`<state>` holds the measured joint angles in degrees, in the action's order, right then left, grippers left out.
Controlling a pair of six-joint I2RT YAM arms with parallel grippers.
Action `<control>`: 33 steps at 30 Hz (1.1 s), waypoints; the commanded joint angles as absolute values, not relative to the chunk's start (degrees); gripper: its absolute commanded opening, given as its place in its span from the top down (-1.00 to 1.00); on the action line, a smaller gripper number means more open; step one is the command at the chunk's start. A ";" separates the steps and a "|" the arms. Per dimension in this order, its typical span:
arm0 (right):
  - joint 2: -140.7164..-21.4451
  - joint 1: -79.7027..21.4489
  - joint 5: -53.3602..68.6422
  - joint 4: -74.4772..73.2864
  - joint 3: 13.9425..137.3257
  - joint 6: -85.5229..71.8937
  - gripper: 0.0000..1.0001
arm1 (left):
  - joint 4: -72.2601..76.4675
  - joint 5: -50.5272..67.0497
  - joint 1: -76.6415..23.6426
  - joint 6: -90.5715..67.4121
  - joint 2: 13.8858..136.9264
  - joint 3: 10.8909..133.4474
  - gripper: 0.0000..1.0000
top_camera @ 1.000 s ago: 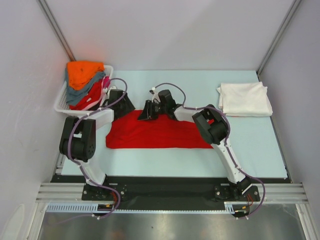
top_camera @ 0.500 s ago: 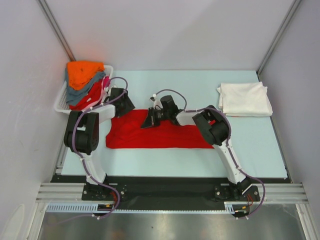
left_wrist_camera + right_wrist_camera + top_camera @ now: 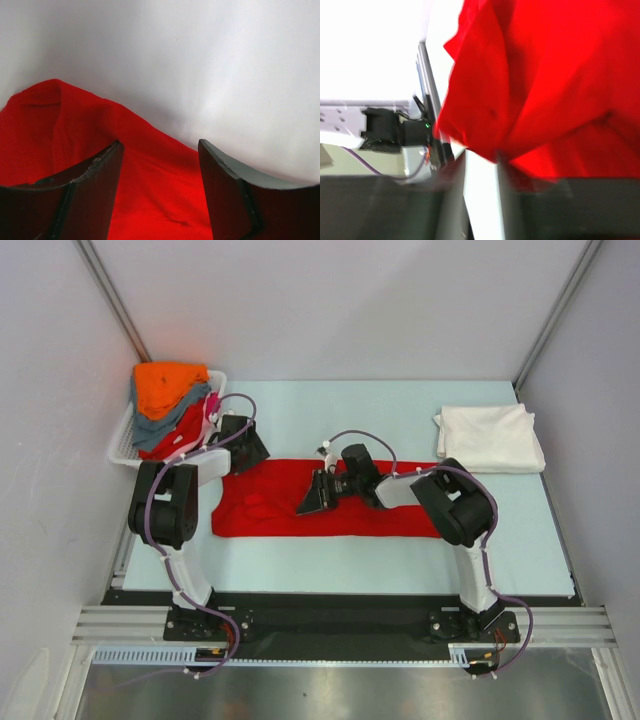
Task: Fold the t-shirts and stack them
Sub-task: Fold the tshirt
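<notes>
A bright red t-shirt (image 3: 280,522) lies as a long band across the middle of the pale blue table (image 3: 330,410). My left gripper (image 3: 250,452) is open over the shirt's far left corner, and red cloth (image 3: 150,200) shows between its fingers (image 3: 159,150). My right gripper (image 3: 312,498) is over the shirt's middle, shut on a fold of the red cloth (image 3: 545,75), which hangs from its blurred tips (image 3: 492,157). A folded cream-white t-shirt (image 3: 490,438) lies at the far right. Orange (image 3: 168,383), grey-teal (image 3: 160,422) and red pink-trimmed (image 3: 180,437) shirts fill the basket.
The white mesh basket (image 3: 122,447) stands at the far left, right beside my left arm. Grey walls and metal posts close in the table on three sides. The right wrist view shows the table's near rail and an arm base (image 3: 385,130).
My right gripper has moved toward the near edge and to the right, drawing the red cloth with it. The shirt is still much the same long band. My left gripper has stayed at the far left corner.
</notes>
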<state>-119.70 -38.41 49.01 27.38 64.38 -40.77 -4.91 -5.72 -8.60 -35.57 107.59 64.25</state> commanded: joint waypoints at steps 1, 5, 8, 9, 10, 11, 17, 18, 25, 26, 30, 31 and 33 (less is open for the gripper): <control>-115.59 -38.76 48.61 26.82 62.23 -38.07 0.19 | -5.62 -6.50 -7.73 -34.01 107.93 66.18 -0.35; -114.00 -38.85 46.24 23.74 61.87 -36.13 -0.29 | -5.45 -5.98 -7.73 -33.31 106.97 66.01 -0.36; -113.47 -39.02 43.69 20.58 63.45 -33.76 -0.33 | -5.62 -4.75 -7.82 -32.18 105.30 65.92 -0.36; -113.38 -39.28 42.64 19.61 64.15 -32.97 -0.33 | -5.80 -4.40 -7.82 -31.91 104.60 65.66 -0.37; -113.47 -39.55 41.93 18.56 64.86 -32.18 -0.33 | -5.97 -4.31 -7.82 -31.82 103.72 65.31 -0.38; -113.29 -39.72 41.31 16.54 66.17 -30.60 -0.32 | -6.06 -4.31 -7.82 -31.73 102.84 64.87 -0.40; -112.59 -44.90 31.32 4.51 72.58 -20.76 -0.17 | -6.50 -4.31 -7.82 -33.13 94.50 60.30 -0.46; -112.41 -45.78 29.55 3.26 73.21 -19.61 -0.15 | -6.50 -4.31 -7.82 -33.57 94.48 60.29 -0.46; -110.66 -53.25 9.25 -4.04 76.11 -12.05 -0.01 | -4.93 -8.35 -7.47 -36.12 85.26 51.95 -0.55; -110.74 -54.48 5.75 -4.30 76.29 -11.69 0.00 | -4.31 -7.13 -7.21 -36.30 85.43 51.86 -0.55; -110.92 -55.20 5.27 -3.17 76.11 -11.34 0.06 | -4.66 -2.21 -6.86 -36.56 88.41 54.13 -0.52; -111.09 -55.46 5.53 -2.99 76.11 -10.99 0.06 | -4.57 -1.50 -6.86 -36.74 88.94 54.31 -0.51; -111.36 -56.42 4.58 -2.38 75.94 -9.85 0.07 | -3.78 -0.53 -6.86 -37.18 90.52 54.32 -0.50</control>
<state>-113.19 -55.79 8.95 -2.72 74.41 -12.86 -5.91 -3.73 -7.20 -35.92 88.62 52.64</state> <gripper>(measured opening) 0.470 0.755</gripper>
